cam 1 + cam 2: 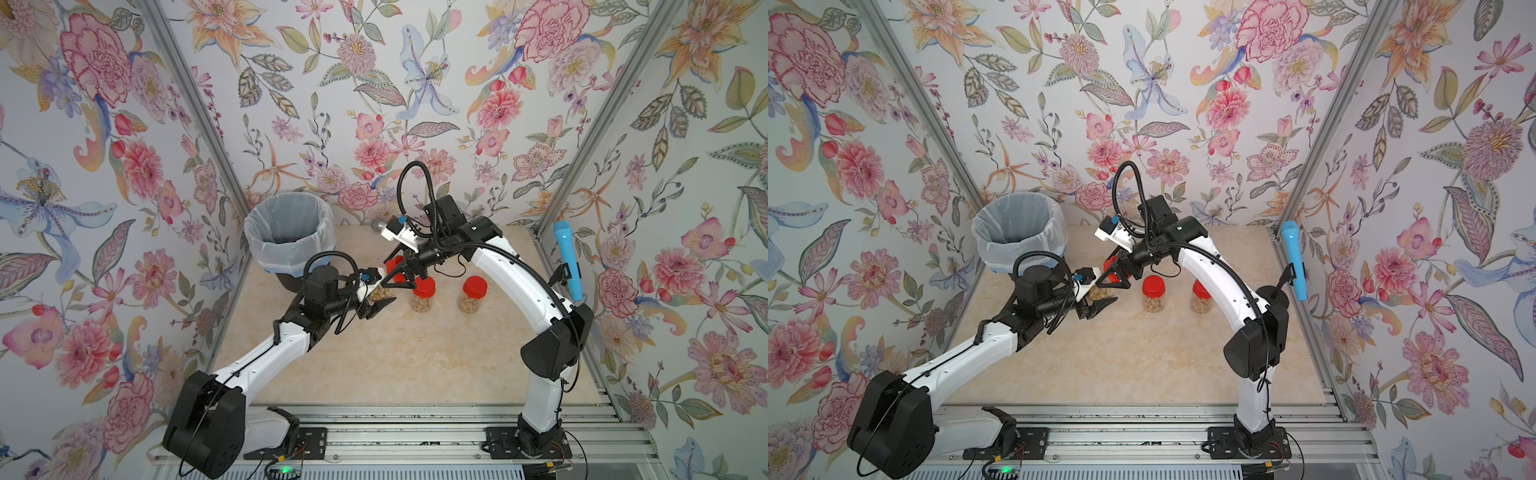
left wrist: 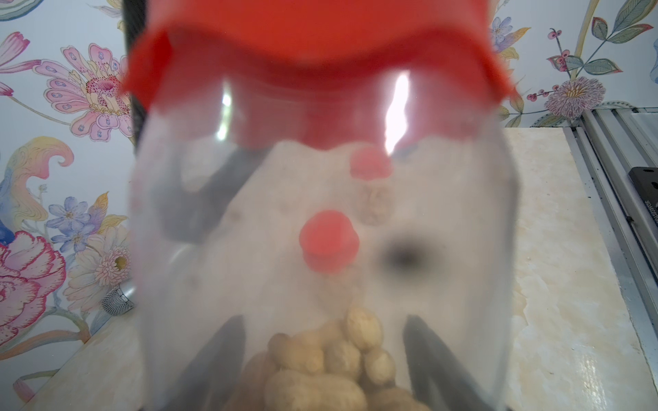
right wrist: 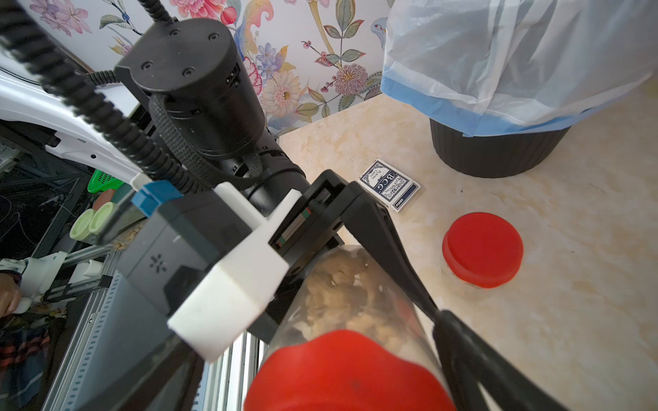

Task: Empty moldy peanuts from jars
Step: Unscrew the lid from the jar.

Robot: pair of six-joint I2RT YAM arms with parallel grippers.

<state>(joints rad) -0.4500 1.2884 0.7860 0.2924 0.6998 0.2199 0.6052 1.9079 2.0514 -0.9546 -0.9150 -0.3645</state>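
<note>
- Moldy peanuts (image 2: 320,363) heap at the base end of the held jar (image 3: 341,291), which is tilted over the far left part of the desk (image 1: 395,365), near the black bin (image 3: 491,153).
- The left end effector (image 2: 324,322) is clenched on this jar's clear body. Its fingers (image 2: 220,363) show only as dark blurs through the plastic.
- The right end effector (image 1: 397,272) is released, its jaws spread wide on either side of the red lid (image 3: 349,370). Whether they touch it I cannot tell.
- In both top views the arms cover most of the held jar and of another jar (image 3: 482,249), lid on, standing beyond it.
- Two more jars (image 1: 424,297) (image 1: 471,297) stand upright and closed near the desk's middle, toward the far edge.
- A card box (image 3: 390,185) lies between the bin and the held jar, and the left arm hides it in both top views.
</note>
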